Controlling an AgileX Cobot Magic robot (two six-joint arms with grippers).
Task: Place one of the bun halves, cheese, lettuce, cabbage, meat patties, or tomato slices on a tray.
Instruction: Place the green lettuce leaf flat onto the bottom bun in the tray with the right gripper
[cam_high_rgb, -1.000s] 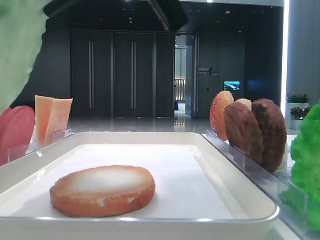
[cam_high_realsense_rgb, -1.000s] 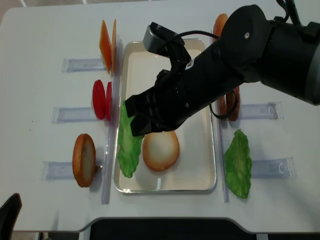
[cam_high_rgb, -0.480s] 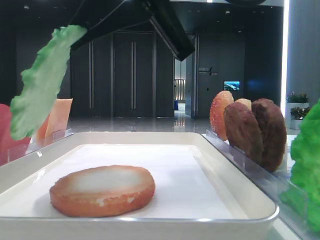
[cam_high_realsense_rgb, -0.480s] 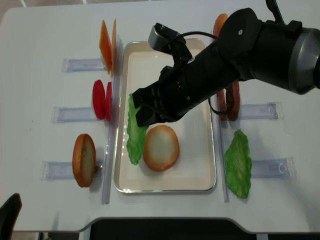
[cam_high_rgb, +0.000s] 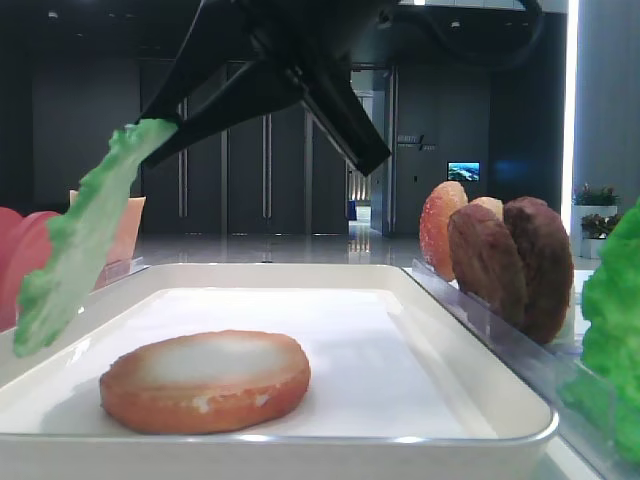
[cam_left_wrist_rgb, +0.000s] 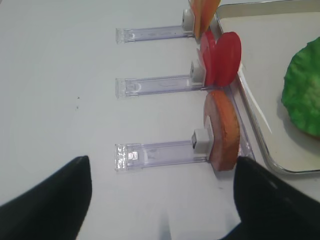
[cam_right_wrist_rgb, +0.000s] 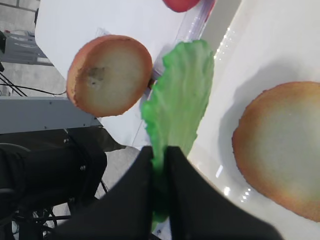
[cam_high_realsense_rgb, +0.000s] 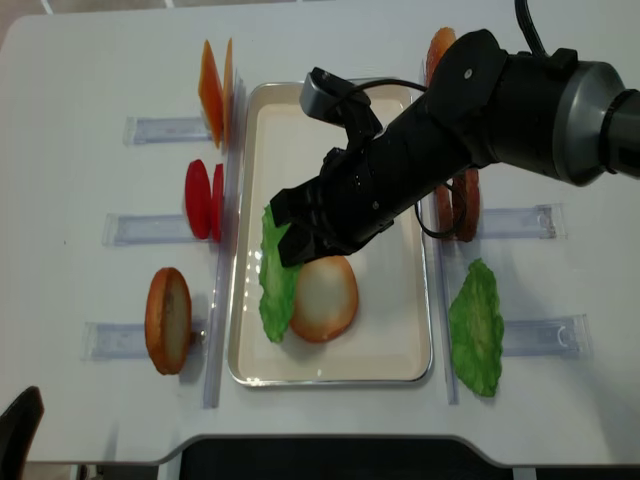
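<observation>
Your right gripper (cam_right_wrist_rgb: 159, 159), reaching across the tray (cam_high_realsense_rgb: 400, 345), pinches the lettuce (cam_high_realsense_rgb: 276, 285) by one end, the leaf dangling beside the bun half (cam_high_realsense_rgb: 323, 298) lying there. Lower it over the bun and release only once it lies flat.

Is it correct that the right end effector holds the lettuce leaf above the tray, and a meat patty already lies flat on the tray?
Not quite. What lies flat on the tray is a bun half, as the overhead exterior view shows. The right end effector does hold the lettuce leaf above it.
</observation>
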